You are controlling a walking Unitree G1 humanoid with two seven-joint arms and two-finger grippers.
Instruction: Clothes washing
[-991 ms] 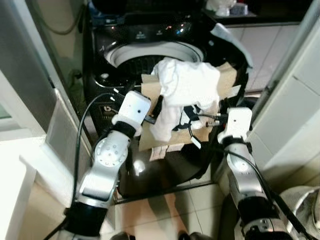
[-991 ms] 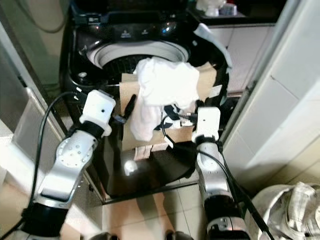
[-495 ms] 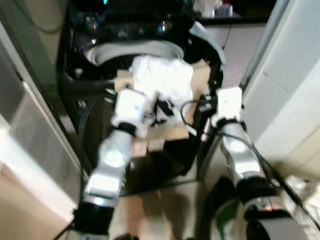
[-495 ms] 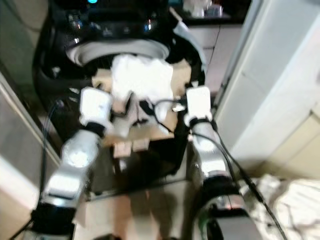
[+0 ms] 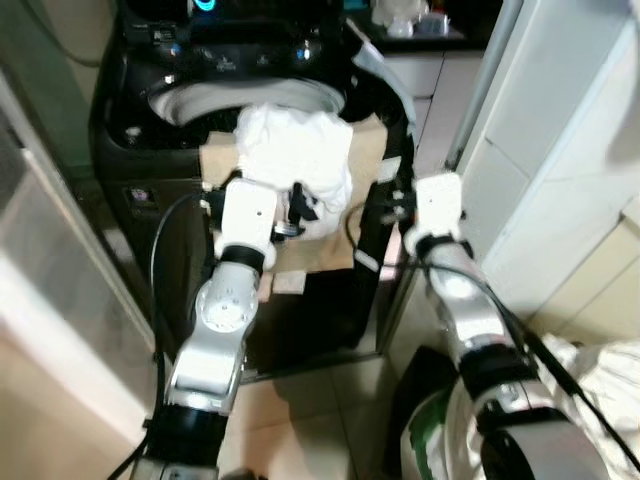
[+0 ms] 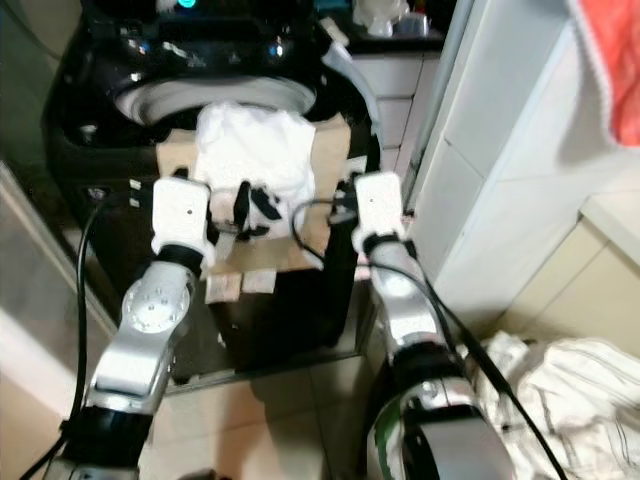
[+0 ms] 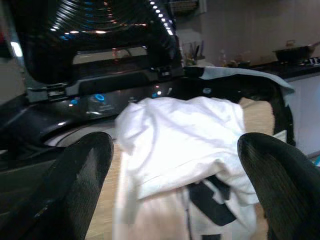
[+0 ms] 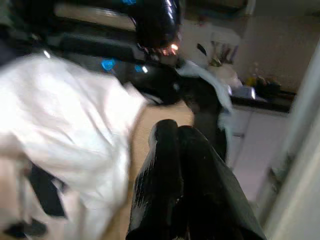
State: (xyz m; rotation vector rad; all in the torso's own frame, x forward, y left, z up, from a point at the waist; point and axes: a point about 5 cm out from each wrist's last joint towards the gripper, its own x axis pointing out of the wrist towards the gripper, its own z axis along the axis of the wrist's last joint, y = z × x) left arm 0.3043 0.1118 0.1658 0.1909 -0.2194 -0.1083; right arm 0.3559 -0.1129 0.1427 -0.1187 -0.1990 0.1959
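Ahead of spread left gripper (image 7: 175, 200), white garment (image 7: 185, 135), right gripper (image 8: 185, 165) closed beside it

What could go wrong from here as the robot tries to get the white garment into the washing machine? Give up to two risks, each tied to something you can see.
1. The white garment lies heaped on a cardboard sheet at the washer's rim, not in the drum; a push might slide it off the front.
2. The left gripper is open with its fingers either side of the garment, gripping nothing, while the right gripper is shut beside it, so a lift may catch only loose folds.
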